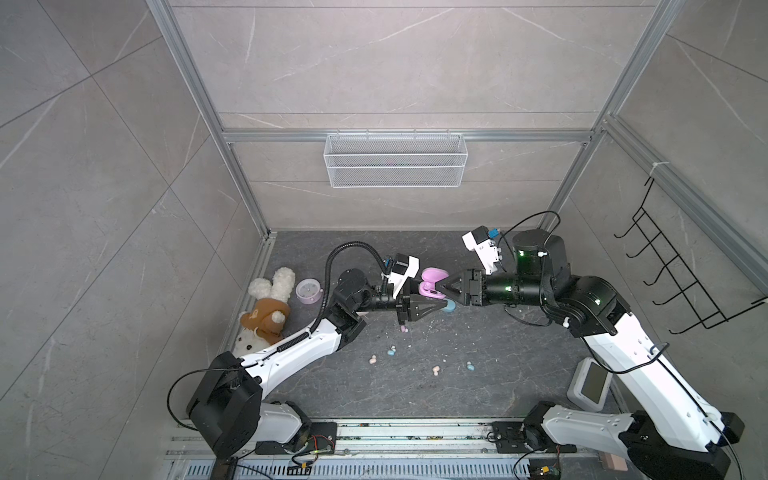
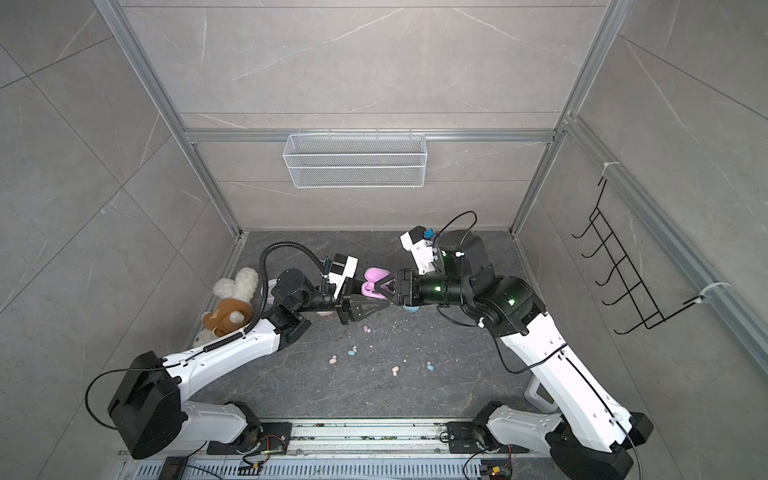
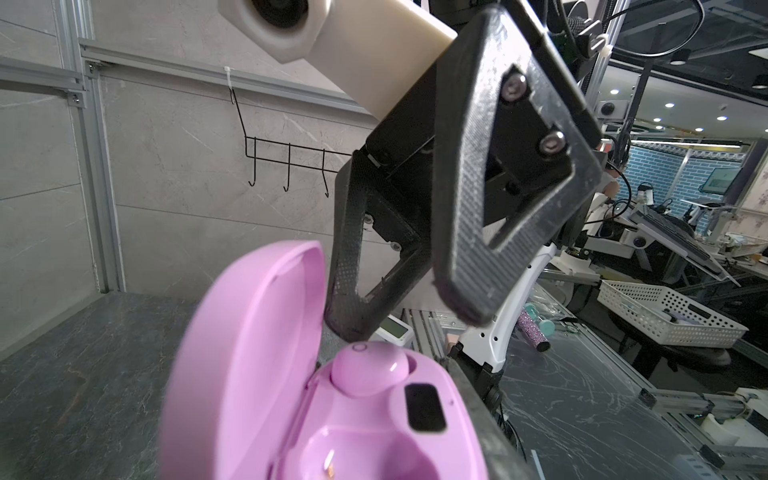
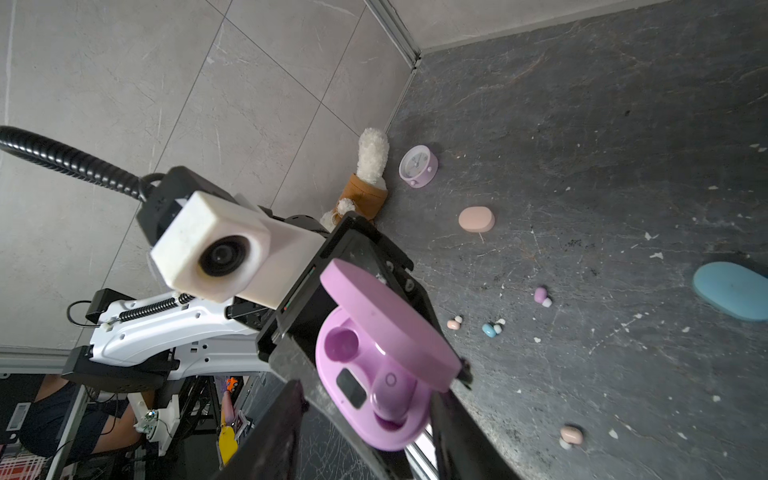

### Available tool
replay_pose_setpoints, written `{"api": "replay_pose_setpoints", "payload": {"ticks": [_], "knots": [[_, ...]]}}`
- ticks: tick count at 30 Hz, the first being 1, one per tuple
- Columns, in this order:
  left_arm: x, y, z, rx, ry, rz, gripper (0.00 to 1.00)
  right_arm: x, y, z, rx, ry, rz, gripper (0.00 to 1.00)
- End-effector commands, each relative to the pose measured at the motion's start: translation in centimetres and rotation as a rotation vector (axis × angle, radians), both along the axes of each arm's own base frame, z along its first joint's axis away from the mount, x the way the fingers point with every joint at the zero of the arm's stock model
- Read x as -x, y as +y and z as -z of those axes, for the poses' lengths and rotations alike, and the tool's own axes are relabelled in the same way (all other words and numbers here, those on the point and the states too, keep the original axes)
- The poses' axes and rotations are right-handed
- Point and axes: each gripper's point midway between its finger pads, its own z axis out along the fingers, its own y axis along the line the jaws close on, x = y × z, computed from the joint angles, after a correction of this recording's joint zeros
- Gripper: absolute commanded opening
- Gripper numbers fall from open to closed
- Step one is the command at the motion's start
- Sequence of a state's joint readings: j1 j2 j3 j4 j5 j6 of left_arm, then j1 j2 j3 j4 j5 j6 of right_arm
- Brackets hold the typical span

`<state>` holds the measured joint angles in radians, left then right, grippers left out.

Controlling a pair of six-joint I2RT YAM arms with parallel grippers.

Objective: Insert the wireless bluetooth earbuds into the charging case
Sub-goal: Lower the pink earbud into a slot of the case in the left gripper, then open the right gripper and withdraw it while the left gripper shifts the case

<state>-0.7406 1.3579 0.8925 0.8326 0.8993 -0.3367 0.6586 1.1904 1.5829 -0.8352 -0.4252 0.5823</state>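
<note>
Left gripper (image 1: 439,305) pinches open lilac case (image 1: 434,276); 1 bud (image 3: 368,370) seated (1 socket (image 3: 345,451) empty). Right gripper (image 1: 448,287) jaws spread. Next: loose lilac bud (image 1: 403,329), below centre.

You are looking steeply down from high overhead in both top views, facing the back wall (image 1: 395,62) and taking in the same whole tabletop (image 1: 415,395) in each. Your left wrist camera (image 4: 212,253) is sitting right up against the open lilac charging case (image 3: 249,374), facing the right wrist camera (image 3: 282,25). The right one is staring back from just as near, so both are sharing that case at close range.
</note>
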Motion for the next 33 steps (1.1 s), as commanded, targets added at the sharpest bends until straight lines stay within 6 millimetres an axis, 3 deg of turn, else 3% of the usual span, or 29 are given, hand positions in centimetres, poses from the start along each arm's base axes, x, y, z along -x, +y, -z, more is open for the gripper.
{"api": "replay_pose_setpoints", "payload": {"ticks": [1,11,15,22,33], "knots": [[1.3,0.9,-2.6,0.070,-0.107,0.010,0.26,-0.1,-0.3,-0.1,0.029,-0.016,0.011,0.56],[-0.3,1.4,-1.2,0.039,-0.057,-0.077,0.25,2.7,-0.8,-2.0,-0.010,-0.054,-0.053,0.60],[-1.2,2.5,-0.5,0.017,-0.032,-0.118,0.25,3.2,-1.4,-1.3,-0.003,-0.038,-0.034,0.61],[-1.4,5.3,0.5,-0.045,-0.048,-0.225,0.25,2.1,-2.7,4.2,0.083,0.067,0.092,0.62],[0.1,7.5,1.2,-0.069,-0.059,-0.294,0.25,-2.0,-1.8,18.1,0.374,0.349,0.214,0.63]]}}
